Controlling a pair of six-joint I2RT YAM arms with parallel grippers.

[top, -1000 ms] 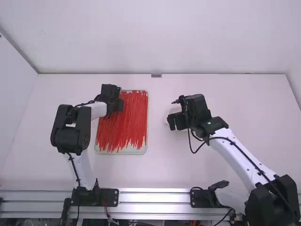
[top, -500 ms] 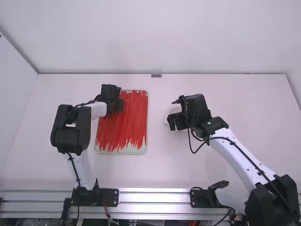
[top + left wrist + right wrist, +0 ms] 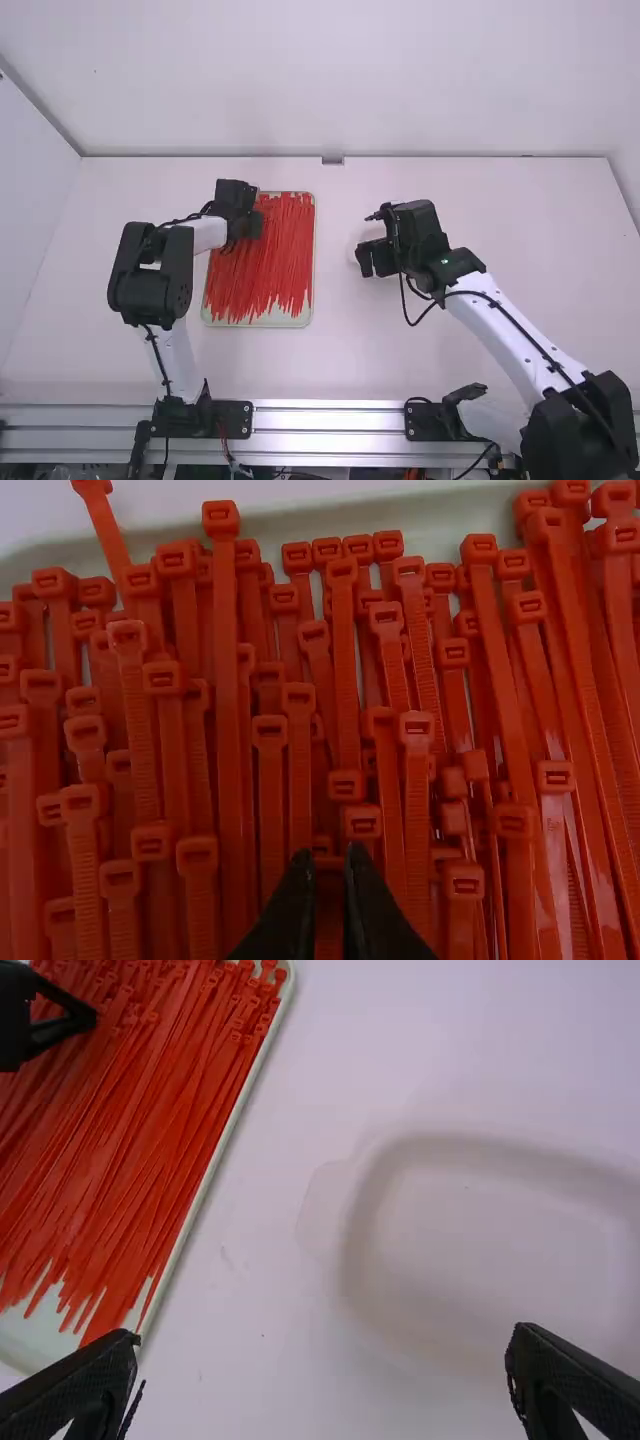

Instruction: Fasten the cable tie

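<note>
Across the last 1 second I see almost no change: both arms sit where they were, but my left fingers have just closed. My left gripper [image 3: 323, 858] is down on the heap of red plastic cable ties [image 3: 340, 680] lying lengthwise in the flat pale-green tray [image 3: 258, 322]. Its 2 fingers are pressed close, with one red tie strap [image 3: 325, 905] caught between the tips. I judge this a pinch, though I cannot tell how firm it is. The strap lies level with its neighbours, not raised from the heap.

My right gripper [image 3: 320, 1345] hangs with its fingers spread wide above a shallow translucent white plastic container [image 3: 480, 1240] on the white table [image 3: 500, 200], well apart from the tray and touching nothing.

I take this as a pause at the grasp. Fastening has not begun, and lifting 1 tie free without dragging others looks like the next concern.
</note>
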